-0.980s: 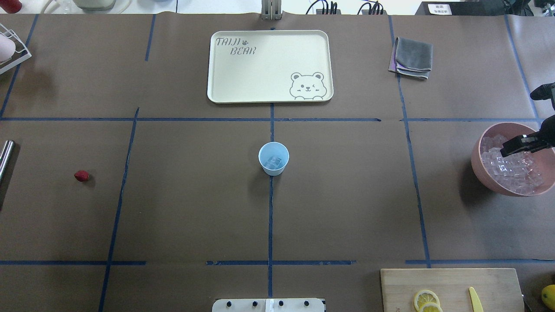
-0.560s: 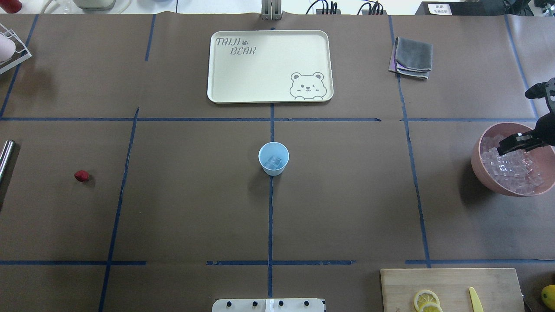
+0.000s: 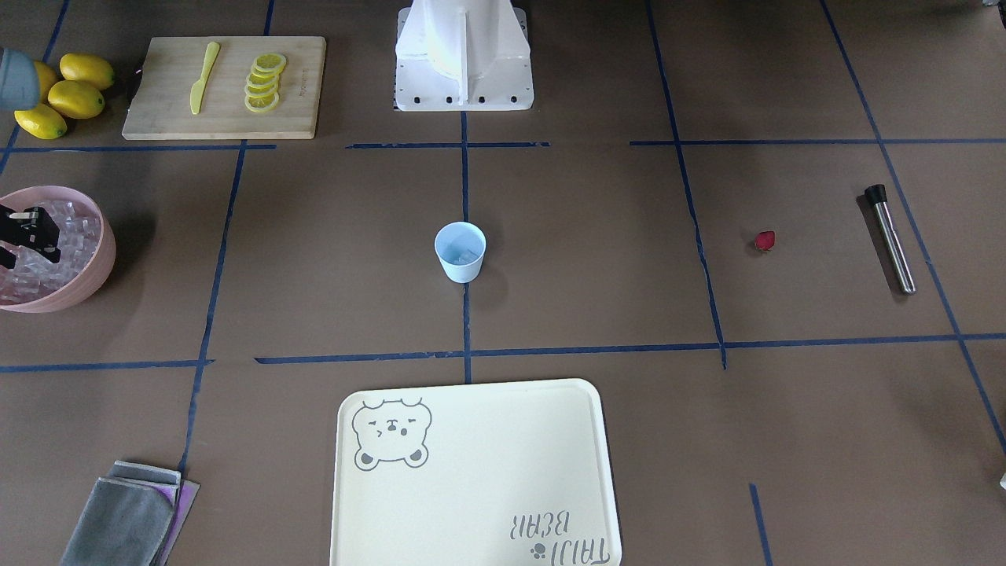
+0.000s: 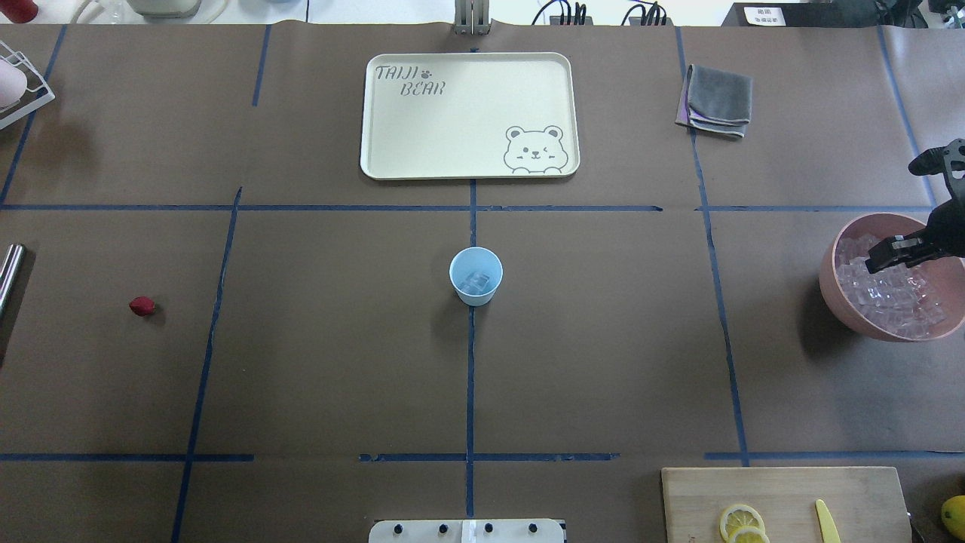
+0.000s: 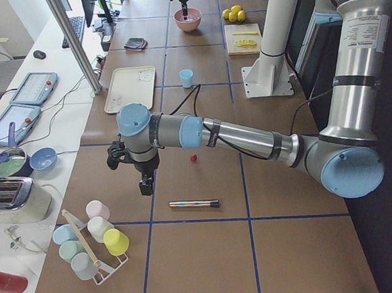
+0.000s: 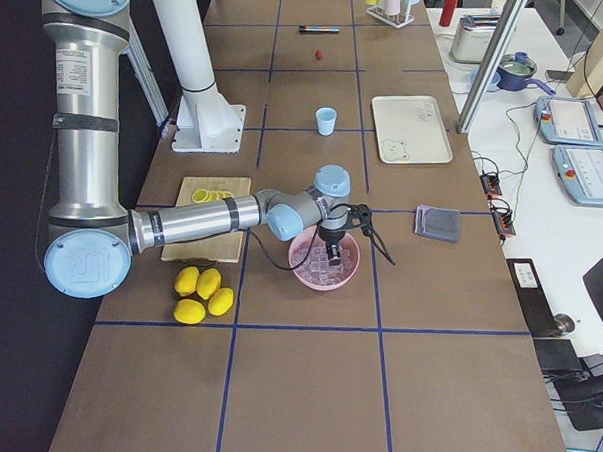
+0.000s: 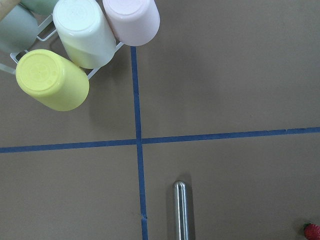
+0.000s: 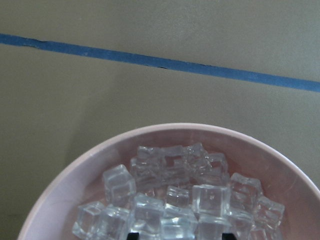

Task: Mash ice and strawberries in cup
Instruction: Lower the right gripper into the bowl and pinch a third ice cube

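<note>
The pale blue cup [image 4: 476, 275] stands upright at the table's middle with a few ice cubes [image 4: 475, 283] inside; it also shows in the front view [image 3: 460, 251]. The dark red strawberry [image 4: 141, 305] lies on the table far left, apart from the cup. My right gripper [image 4: 896, 254] hangs open over the pink bowl [image 4: 829, 290] full of ice cubes [image 8: 200, 200], its fingertips just above the ice at the bottom of the right wrist view. My left gripper [image 5: 145, 184] hovers near the strawberry [image 5: 194, 158]; I cannot tell whether it is open or shut.
A metal muddler [image 3: 890, 239] lies beyond the strawberry at the left end. A cream tray [image 4: 467, 151] sits at the back middle, a grey cloth [image 4: 718, 100] at the back right. A cutting board [image 4: 784, 501] with lemon slices and a yellow knife sits front right. A rack of cups [image 7: 80, 40] stands far left.
My right gripper has moved slightly down over the pink bowl and its jaws have closed a little. The cup and strawberry have not moved.
</note>
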`<state>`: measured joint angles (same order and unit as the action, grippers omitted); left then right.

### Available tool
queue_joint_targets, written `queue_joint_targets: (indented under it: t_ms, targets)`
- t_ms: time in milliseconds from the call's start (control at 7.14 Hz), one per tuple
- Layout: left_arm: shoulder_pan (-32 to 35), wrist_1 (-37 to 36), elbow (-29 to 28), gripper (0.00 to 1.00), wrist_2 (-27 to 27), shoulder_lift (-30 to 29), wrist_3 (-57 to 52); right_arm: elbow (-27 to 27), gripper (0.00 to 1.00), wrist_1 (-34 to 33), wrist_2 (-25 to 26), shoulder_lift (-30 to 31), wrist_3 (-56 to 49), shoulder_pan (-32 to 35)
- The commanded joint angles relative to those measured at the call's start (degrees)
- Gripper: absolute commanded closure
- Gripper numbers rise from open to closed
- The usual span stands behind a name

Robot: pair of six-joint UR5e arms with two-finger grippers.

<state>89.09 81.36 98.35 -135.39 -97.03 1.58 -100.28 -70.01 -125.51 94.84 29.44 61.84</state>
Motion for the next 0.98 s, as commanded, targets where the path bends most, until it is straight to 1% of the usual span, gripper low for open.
queue_joint_targets:
  t_ms: [0, 280, 420, 560, 840]
  targets:
    - [-0.1, -0.1, 0.0, 0.0, 0.0, -0.2, 0.0, 0.2, 0.38, 0.0, 0.0, 0.0, 0.0, -0.1]
    - [-0.1, -0.1, 0.0, 0.0, 0.1, -0.3, 0.0, 0.2, 0.42, -0.1, 0.0, 0.0, 0.0, -0.3]
    - [-0.1, -0.1, 0.0, 0.0, 0.1, -0.3, 0.0, 0.1, 0.72, 0.0, 0.0, 0.1, 0.1, -0.3]
    - [-0.1, -0.1, 0.0, 0.0, 0.1, -0.3, 0.0, 0.1, 0.99, 0.1, 0.0, 0.3, 0.0, -0.3]
    - [-0.1, -0.1, 0.0, 0.0, 0.0, -0.4, 0.1, -1.3, 1.0, -0.2, -0.1, 0.3, 0.1, -0.1]
